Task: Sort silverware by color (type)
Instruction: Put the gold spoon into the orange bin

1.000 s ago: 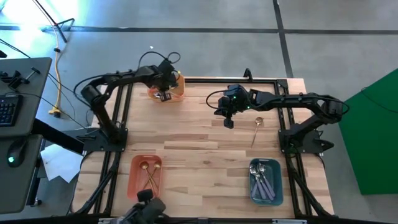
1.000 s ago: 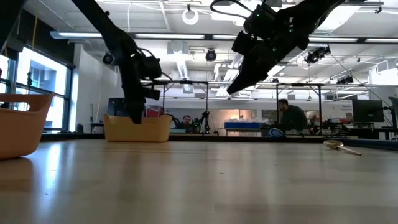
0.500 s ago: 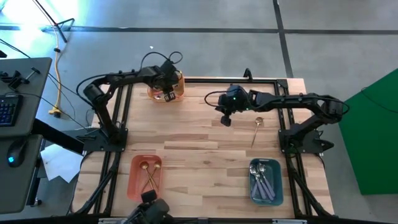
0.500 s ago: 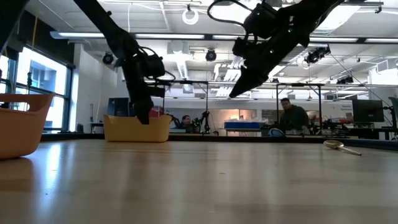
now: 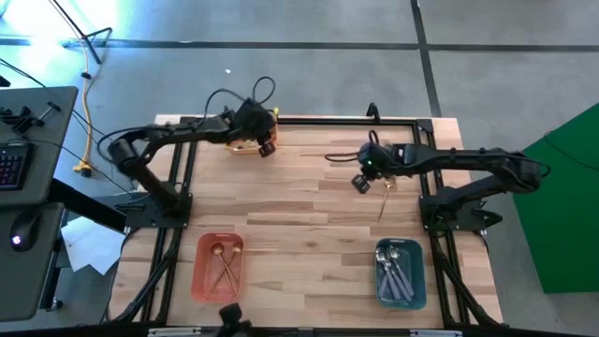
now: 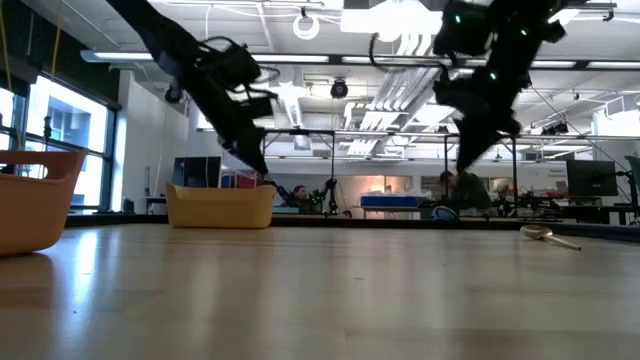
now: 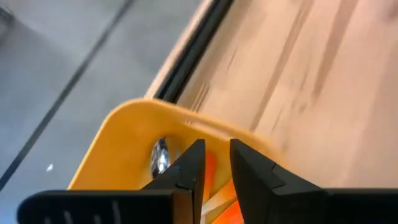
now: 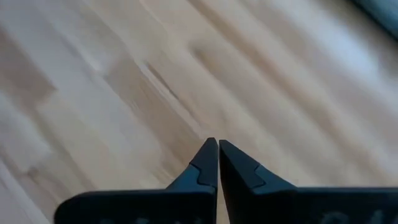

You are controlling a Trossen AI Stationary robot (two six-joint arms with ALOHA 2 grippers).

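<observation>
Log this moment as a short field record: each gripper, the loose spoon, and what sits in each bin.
left gripper: at the orange bin on the table's far edge; jaws slightly apart, holding nothing
right gripper: above bare wood beside the loose spoon, jaws shut and empty
loose spoon: gold, flat on the table, right of centre
red bin: near left, gold spoons inside
teal bin: near right, blue-purple-handled spoons inside
orange bin contents: one spoon bowl and a red-orange handle seen by the left wrist
</observation>
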